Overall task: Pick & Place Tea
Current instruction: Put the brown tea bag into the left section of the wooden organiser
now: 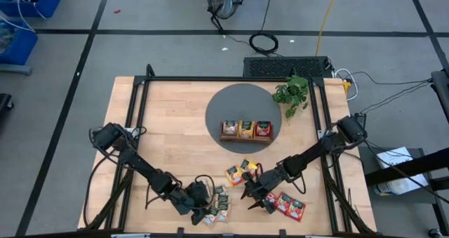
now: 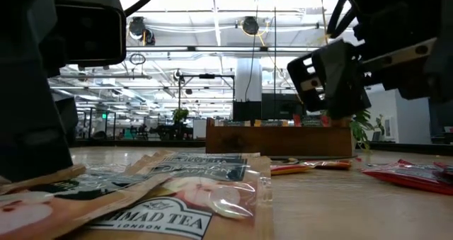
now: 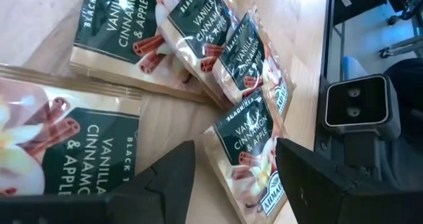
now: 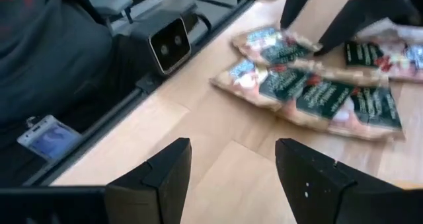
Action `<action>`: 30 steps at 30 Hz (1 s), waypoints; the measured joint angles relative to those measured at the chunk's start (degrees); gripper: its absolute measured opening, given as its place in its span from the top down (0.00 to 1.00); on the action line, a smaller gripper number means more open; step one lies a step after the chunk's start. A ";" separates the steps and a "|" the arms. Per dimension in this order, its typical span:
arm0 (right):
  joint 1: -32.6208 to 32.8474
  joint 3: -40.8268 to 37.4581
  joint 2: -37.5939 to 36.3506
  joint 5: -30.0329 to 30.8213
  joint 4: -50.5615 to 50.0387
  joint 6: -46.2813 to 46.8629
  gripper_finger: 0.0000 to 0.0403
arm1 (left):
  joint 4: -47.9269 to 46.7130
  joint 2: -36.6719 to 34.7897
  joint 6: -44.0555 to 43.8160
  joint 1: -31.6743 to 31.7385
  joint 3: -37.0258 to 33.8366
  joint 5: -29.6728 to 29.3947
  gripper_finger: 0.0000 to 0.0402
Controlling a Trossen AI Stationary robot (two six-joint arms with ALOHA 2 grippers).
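Several pale green-white tea sachets (image 1: 217,208) lie overlapped on the wood near the table's near edge; they also show in the left wrist view (image 3: 198,45) and the low view (image 2: 191,190). My left gripper (image 1: 201,194) hovers open just left of them, and one sachet (image 3: 251,151) lies ahead between its fingers (image 3: 231,184), untouched as far as I can see. My right gripper (image 1: 252,190) is open and empty above bare wood (image 4: 228,178), between orange sachets (image 1: 238,171) and red sachets (image 1: 287,205). A brown wooden tray (image 1: 245,130) holds more sachets.
The tray stands on a round grey mat (image 1: 221,101) at the table's middle far side, with a green plant (image 1: 293,94) to its right. A small camera box (image 3: 353,105) sits at the near edge beside the pale sachets. Black frame rails (image 1: 140,104) run along the table's sides.
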 joint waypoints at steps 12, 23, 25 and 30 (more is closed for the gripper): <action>-0.10 -0.04 0.06 -0.18 -0.32 -0.26 0.50 | -1.62 0.07 4.51 0.31 0.00 -1.31 0.47; -0.10 -0.04 0.06 -0.14 -0.14 -0.24 0.50 | -2.15 0.14 5.48 -0.76 -0.04 -2.71 0.47; -0.10 -0.04 0.06 -0.12 -0.14 -0.23 0.50 | -1.69 0.73 5.47 -0.76 -0.04 -2.55 0.47; -0.10 -0.04 0.06 -0.10 -0.10 -0.22 0.50 | 2.07 3.67 6.53 -0.46 0.07 -0.77 0.47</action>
